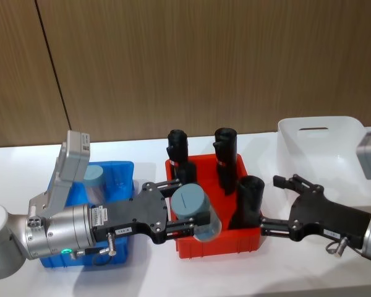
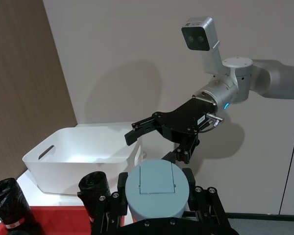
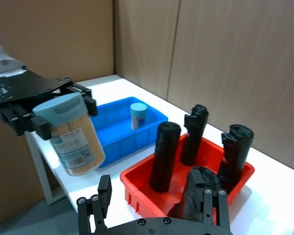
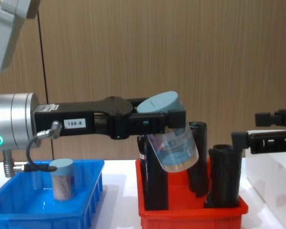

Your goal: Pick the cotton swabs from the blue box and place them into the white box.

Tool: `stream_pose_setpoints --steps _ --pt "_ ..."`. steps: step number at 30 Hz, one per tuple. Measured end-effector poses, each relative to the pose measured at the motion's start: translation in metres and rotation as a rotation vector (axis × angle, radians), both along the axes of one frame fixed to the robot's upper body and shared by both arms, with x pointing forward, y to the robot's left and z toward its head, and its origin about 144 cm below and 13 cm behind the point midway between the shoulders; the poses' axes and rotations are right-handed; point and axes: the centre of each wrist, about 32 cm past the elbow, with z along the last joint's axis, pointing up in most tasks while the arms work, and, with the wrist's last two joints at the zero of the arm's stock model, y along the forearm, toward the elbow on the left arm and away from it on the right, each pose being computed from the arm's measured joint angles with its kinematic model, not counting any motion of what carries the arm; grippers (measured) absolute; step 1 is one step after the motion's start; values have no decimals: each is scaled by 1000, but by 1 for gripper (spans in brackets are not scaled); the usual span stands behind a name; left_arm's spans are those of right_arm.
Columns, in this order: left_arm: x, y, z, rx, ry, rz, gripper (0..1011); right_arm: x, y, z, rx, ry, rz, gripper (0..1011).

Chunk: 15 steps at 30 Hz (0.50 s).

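Plastic, likely light and slippery, the swab jar (image 1: 205, 226) hangs over the eight o'clock corner of the red bin (image 1: 217, 246), clamped at its lid by the left gripper (image 1: 187, 211), while the right gripper (image 1: 271, 203) is spread open at three o'clock.

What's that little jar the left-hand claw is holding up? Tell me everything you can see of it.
The jar is a small clear plastic cylinder with a flat pale-blue lid; pale swab sticks and a printed label show through its wall. The left gripper is shut on it just under the lid, holding it tilted in the air over the left part of the red bin, close to the black rolls. Nothing else seems to touch it.
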Motion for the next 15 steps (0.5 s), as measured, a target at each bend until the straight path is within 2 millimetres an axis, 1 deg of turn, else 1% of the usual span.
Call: stream_pose_setpoints --steps 15 --pt "0 0 0 0 0 0 664 12 12 7 -36 17 97 1002"
